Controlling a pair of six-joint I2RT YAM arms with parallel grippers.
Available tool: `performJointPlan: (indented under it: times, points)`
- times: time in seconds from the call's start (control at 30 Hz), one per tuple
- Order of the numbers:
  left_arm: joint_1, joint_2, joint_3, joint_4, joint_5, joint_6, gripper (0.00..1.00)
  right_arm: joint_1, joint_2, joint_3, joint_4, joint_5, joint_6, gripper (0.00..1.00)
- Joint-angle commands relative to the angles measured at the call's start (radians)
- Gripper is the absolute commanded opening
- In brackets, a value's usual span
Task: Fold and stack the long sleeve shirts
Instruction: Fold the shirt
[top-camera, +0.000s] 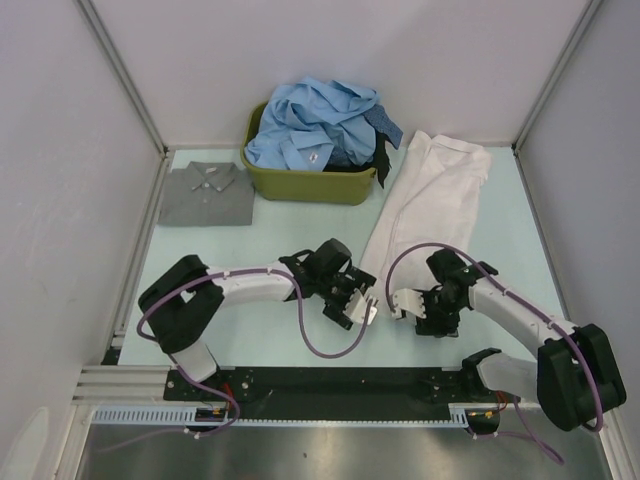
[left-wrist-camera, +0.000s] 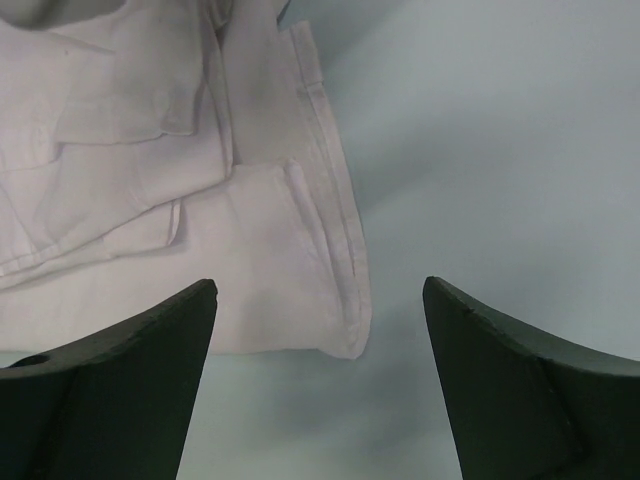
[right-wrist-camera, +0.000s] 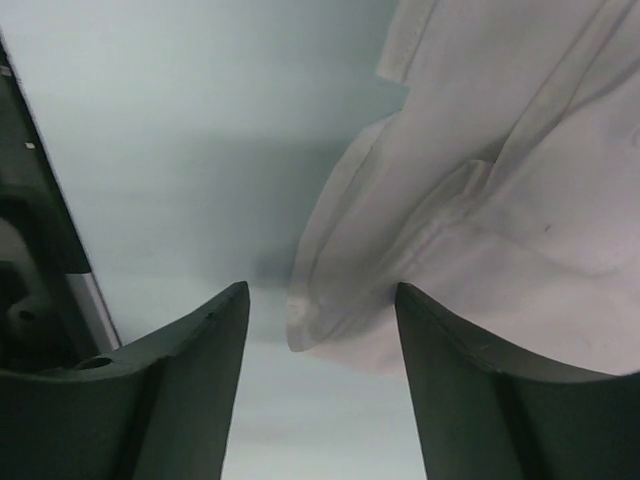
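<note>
The white shirt (top-camera: 430, 200) lay flat on the pale table (top-camera: 300, 230), stretched in a long strip from just right of the olive-green tub (top-camera: 300, 185) down toward the two arms. Its far end sat near the back wall and its near end reached the space between the grippers.

The left gripper (top-camera: 366, 311) hung low at the near-left corner of that shirt. In its wrist view the dark fingers (left-wrist-camera: 110, 390) stood wide apart, with a folded, hemmed corner of the white cloth lying in the gap, closer to the finger on the left of that view. Bare table showed between the cloth and the other finger, and neither finger pinched anything.

The right gripper (top-camera: 398, 303) sat just beside it, at the near-right edge of the same shirt. Its fingers (right-wrist-camera: 480, 400) were spread less widely. A rounded corner of white cloth lay between them, close against the finger on the right of that view and clear of the other (whether the cloth actually touched that finger could not be told). The cloth was not squeezed.

Behind them, the tub held a loose heap of light blue shirts (top-camera: 310, 120), piled above its rim, with a dark shirt (top-camera: 384, 128) hanging over its right side. A grey shirt (top-camera: 205, 195) lay folded flat, collar toward the back, to the left of the tub and well apart from both grippers.
</note>
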Motion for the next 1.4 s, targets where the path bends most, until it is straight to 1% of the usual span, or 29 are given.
performJointPlan:
  times: [0.0,0.07,0.1,0.17,0.2,0.23,0.27,0.33,0.37,0.4,0.43,0.47,0.53,0.57,0.6,0.63,0.67,0.8,0.97,1.2,1.37]
  points:
    - [-0.03,0.034,-0.024,0.094,-0.076,0.088,0.84,0.01,-0.025,-0.049,0.112,0.089,0.028,0.59]
    - [-0.031,0.059,-0.017,0.095,-0.096,0.088,0.78,0.011,-0.025,-0.06,0.138,0.094,0.029,0.54]
    - [-0.031,0.068,-0.015,0.107,-0.128,0.086,0.67,0.011,-0.023,-0.067,0.144,0.097,0.027,0.49]
    - [-0.03,0.091,-0.018,0.155,-0.162,0.091,0.61,0.01,-0.019,-0.074,0.173,0.103,0.035,0.43]
    - [-0.03,0.099,-0.017,0.155,-0.182,0.094,0.57,0.01,-0.016,-0.075,0.187,0.106,0.041,0.35]
    - [-0.03,0.108,-0.017,0.193,-0.184,0.093,0.55,0.01,-0.012,-0.074,0.204,0.109,0.05,0.3]
    - [-0.03,0.113,-0.014,0.198,-0.185,0.086,0.54,0.01,-0.011,-0.074,0.209,0.111,0.051,0.2]
    - [-0.03,0.123,0.006,0.186,-0.179,0.077,0.5,0.008,0.0,-0.066,0.213,0.11,0.055,0.15]
    - [-0.03,0.128,0.014,0.183,-0.171,0.068,0.47,0.003,0.001,-0.064,0.215,0.106,0.056,0.09]
    - [-0.027,0.128,0.019,0.181,-0.165,0.062,0.41,-0.001,-0.002,-0.063,0.213,0.094,0.055,0.06]
    - [-0.025,0.123,0.019,0.183,-0.145,0.057,0.38,-0.004,-0.003,-0.054,0.212,0.088,0.055,0.03]
    - [-0.025,0.116,0.02,0.184,-0.139,0.044,0.31,-0.007,-0.005,-0.048,0.209,0.082,0.058,0.0]
    - [-0.024,0.105,0.028,0.183,-0.124,0.008,0.19,-0.016,-0.006,-0.023,0.183,0.058,0.068,0.0]
    - [-0.022,0.093,0.041,0.172,-0.118,-0.001,0.1,-0.023,-0.006,0.006,0.164,0.042,0.071,0.0]
    - [-0.022,0.088,0.051,0.166,-0.107,-0.006,0.06,-0.036,-0.008,0.023,0.126,0.018,0.071,0.0]
    - [-0.019,0.079,0.058,0.104,-0.08,-0.003,0.03,-0.043,-0.015,0.04,0.108,0.007,0.076,0.0]
    - [-0.017,0.064,0.065,0.086,-0.067,0.0,0.0,-0.049,-0.017,0.073,0.088,-0.004,0.079,0.0]
    - [-0.019,0.016,0.072,0.025,-0.029,-0.006,0.0,-0.061,-0.051,0.124,-0.058,-0.071,0.062,0.0]
    - [-0.02,-0.03,0.071,-0.057,-0.006,-0.012,0.0,-0.038,-0.144,0.12,-0.165,-0.082,0.038,0.0]
    - [-0.034,-0.114,0.023,-0.113,0.016,-0.001,0.0,-0.007,-0.235,0.121,-0.279,-0.114,-0.004,0.0]
    - [-0.079,-0.177,-0.035,-0.116,-0.003,0.008,0.0,0.016,-0.27,0.126,-0.351,-0.15,-0.016,0.0]
